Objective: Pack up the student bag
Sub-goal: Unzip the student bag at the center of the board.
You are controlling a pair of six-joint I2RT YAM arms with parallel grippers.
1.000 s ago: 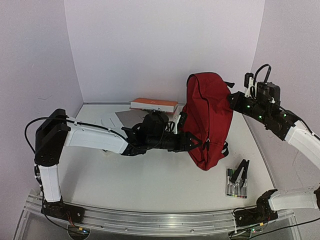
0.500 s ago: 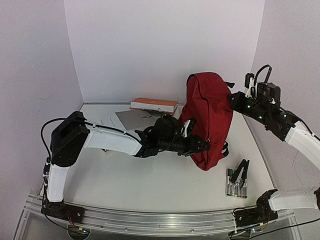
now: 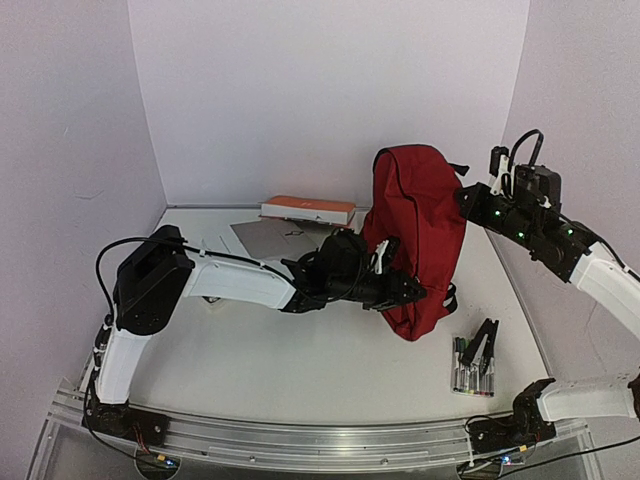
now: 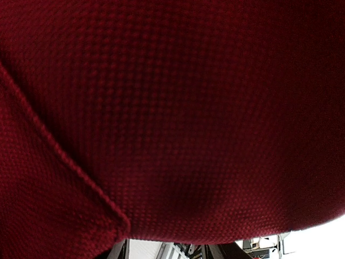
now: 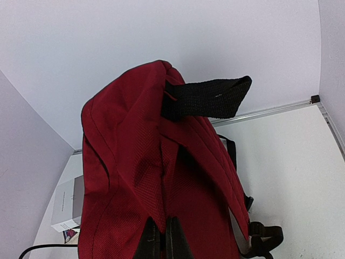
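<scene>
Table (image 3: 300, 360) white, walls (image 3: 330, 90) pale | right end effector (image 5: 163, 237) pinching student bag (image 3: 425, 225) | left end effector (image 3: 408, 290) unclear

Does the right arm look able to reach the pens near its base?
Probably not: the right tool is shut on the student bag, holding it upright. A black tool partly covers the pens, and the arm must let go.

My left wrist feed shows the student bag (image 4: 172, 108) as coarse, matt, dark-red woven cloth with a raised stitched seam. Its carry handle (image 5: 207, 100) is dull black ribbed webbing. The table (image 3: 300, 370) looks smooth, matt white. I see brushed metal on the near rail (image 3: 320, 440) and smooth white plastic on the left arm (image 3: 240, 285).
</scene>
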